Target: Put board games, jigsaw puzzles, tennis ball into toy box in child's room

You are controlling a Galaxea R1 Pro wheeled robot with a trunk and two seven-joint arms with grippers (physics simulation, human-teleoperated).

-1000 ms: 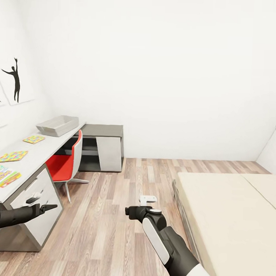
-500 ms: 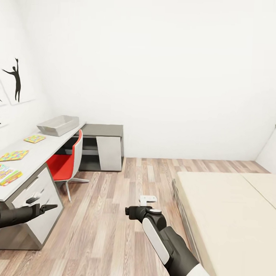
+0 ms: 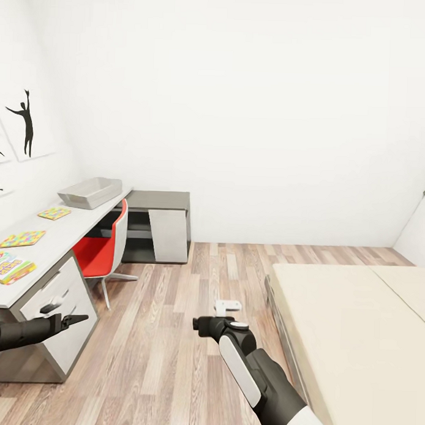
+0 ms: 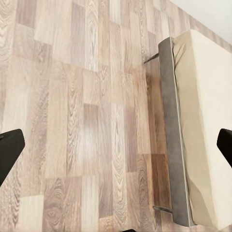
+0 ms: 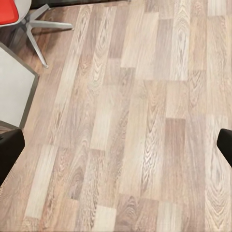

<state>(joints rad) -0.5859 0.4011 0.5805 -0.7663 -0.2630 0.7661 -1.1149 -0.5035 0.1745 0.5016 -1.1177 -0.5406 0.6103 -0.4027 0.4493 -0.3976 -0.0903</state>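
Note:
The table (image 3: 65,232) runs along the left wall. At its far end stands the grey toy box (image 3: 90,192). Two jigsaw puzzles (image 3: 54,213) (image 3: 21,238) lie flat on the top, and a colourful board game (image 3: 8,267) lies nearer me. The bed (image 3: 355,328) is at the right, its beige mattress bare where visible. The tennis ball is out of view. My left gripper (image 3: 74,320) (image 4: 116,150) hangs open beside the table's drawer front. My right gripper (image 3: 199,325) (image 5: 116,150) is open over the wooden floor between table and bed. Both hold nothing.
A red swivel chair (image 3: 101,251) is tucked under the table. A low dark grey shelf unit (image 3: 157,226) stands beyond it against the back wall. Wooden floor (image 3: 192,279) lies open between table and bed. The bed's grey frame (image 4: 169,125) runs along that floor.
The whole picture has shifted very slightly, so the camera has moved a little. Both arms keep the same pose and both grippers stay open.

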